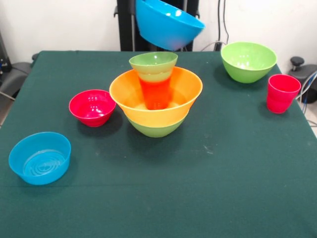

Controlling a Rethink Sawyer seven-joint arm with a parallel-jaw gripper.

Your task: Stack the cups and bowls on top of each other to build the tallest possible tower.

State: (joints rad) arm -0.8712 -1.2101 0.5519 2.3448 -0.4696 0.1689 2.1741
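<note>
The tower stands mid-table: a big green bowl (156, 129) at the bottom, the very wide orange bowl (130, 101) nested in it, an orange cup (156, 93) upright inside that, and a small green bowl (153, 61) on top. A pale yellowish band shows between cup and top bowl. A big blue bowl (168, 25) hangs tilted in the air above and just behind the tower, its rim cut by the top edge. The gripper is hidden above that edge. Loose on the cloth are a small red bowl (92, 107), a small blue bowl (39, 157), a second big green bowl (247, 60) and a red cup (282, 93).
The table (208, 188) is covered in dark green cloth. Black gear (297, 63) and cables sit just past its right edge. Another dark object (12, 74) lies off the left edge.
</note>
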